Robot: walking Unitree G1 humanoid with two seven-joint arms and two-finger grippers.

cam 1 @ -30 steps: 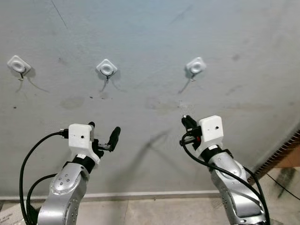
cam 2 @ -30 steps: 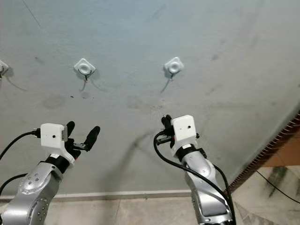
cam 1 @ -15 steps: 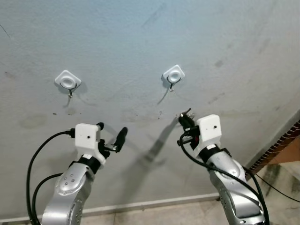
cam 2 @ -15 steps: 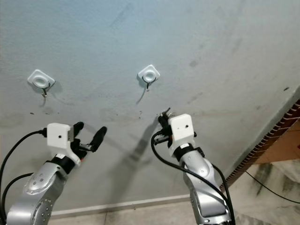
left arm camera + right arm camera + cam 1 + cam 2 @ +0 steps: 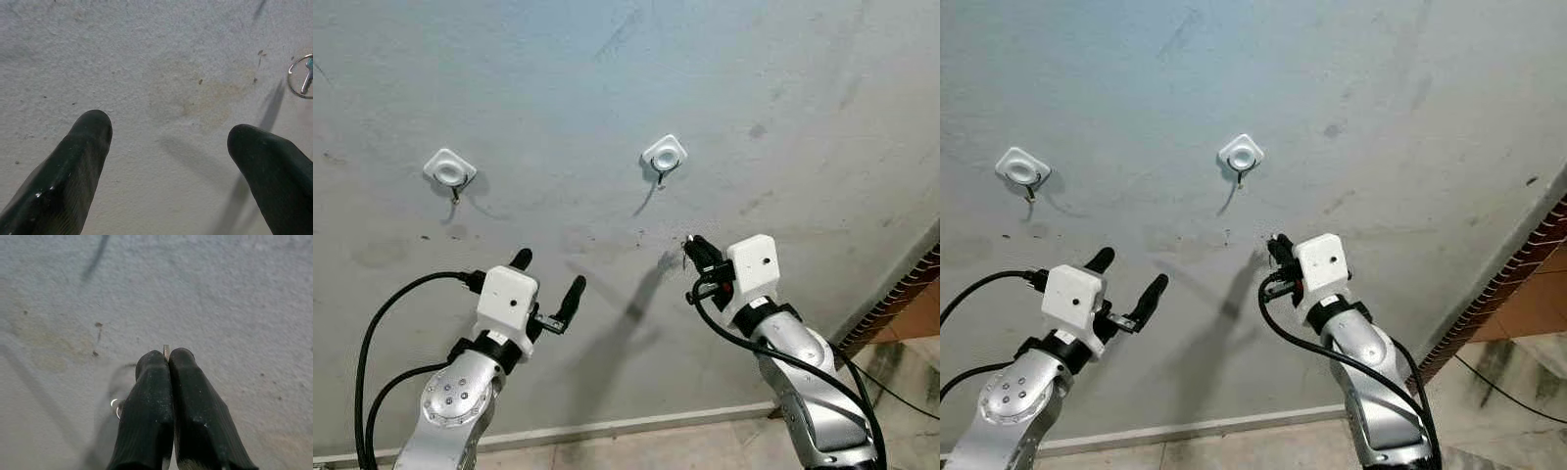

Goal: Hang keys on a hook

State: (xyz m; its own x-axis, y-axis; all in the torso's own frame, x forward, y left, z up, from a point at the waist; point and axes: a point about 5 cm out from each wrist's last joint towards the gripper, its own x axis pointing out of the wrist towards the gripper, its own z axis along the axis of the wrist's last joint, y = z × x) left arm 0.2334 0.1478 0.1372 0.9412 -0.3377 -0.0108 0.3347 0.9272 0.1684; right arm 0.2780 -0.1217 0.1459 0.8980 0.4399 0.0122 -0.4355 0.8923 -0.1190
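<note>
Two white wall hooks are fixed to the grey wall, one [image 5: 664,155] on the right and one [image 5: 449,168] on the left. My right gripper [image 5: 695,250] is held up close to the wall, below and slightly right of the right hook. It is shut on the keys; a metal key tip [image 5: 166,350] pokes out between the fingertips and the key ring [image 5: 117,408] hangs beside the fingers. The ring and key [image 5: 303,78] also appear at the edge of the left wrist view. My left gripper [image 5: 548,274] is open and empty, lower on the wall between the two hooks.
The wall is stained and scuffed. A white baseboard [image 5: 636,426] runs along its foot. A brown ribbed edge [image 5: 901,299] slants at the far right, with a black cable [image 5: 901,392] on the floor below it.
The camera has swung right, so a third hook on the left has left the picture. My right gripper with the keys now sits somewhat nearer the right hook. The left gripper stays open.
</note>
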